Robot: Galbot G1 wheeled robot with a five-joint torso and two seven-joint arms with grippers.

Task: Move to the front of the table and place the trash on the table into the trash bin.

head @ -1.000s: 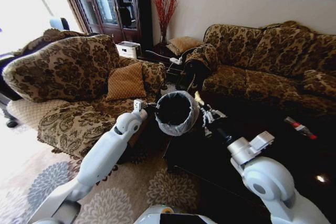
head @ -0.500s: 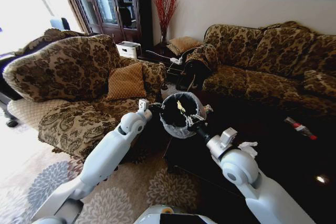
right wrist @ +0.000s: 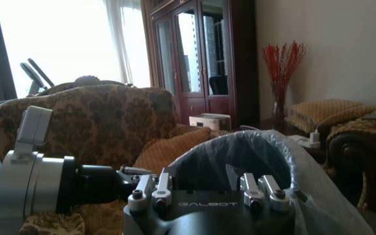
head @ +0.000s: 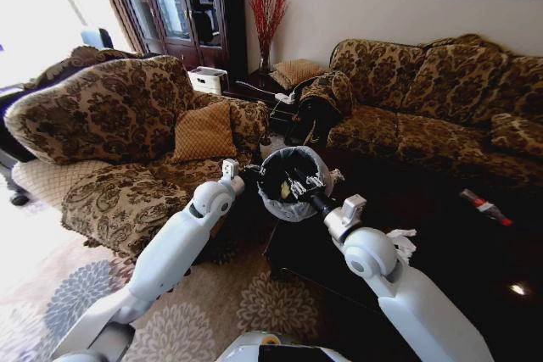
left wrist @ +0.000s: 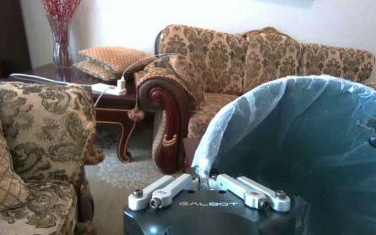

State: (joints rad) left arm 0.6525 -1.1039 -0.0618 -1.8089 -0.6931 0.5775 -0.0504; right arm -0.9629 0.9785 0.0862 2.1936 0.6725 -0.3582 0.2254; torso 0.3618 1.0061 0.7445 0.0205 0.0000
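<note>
The trash bin [head: 273, 201], black with a bluish-white bag over its rim, hangs beside the dark table [head: 450, 252], at its left end. My left gripper [head: 249, 173] is shut on the bin's rim, and its fingers [left wrist: 175, 185] pinch the bag's edge [left wrist: 204, 161]. My right gripper [head: 297, 184] reaches into the bin's mouth, fingers [right wrist: 150, 188] spread with nothing between them. A small yellow scrap [head: 285, 186] shows inside the bin beside it. On the table lie a white paper wad [head: 401, 242] and a bottle with a red label [head: 485, 205].
A patterned armchair [head: 110, 125] with an orange cushion stands to the left of the bin. A long sofa [head: 424, 99] runs behind the table. A side table [left wrist: 109, 98] with cables sits in the corner between them. Patterned carpet covers the floor in front.
My right arm swung left from above the table, carrying the yellow scrap over the bin and into its mouth. Its fingers now stand open. My left gripper kept its hold on the rim.
</note>
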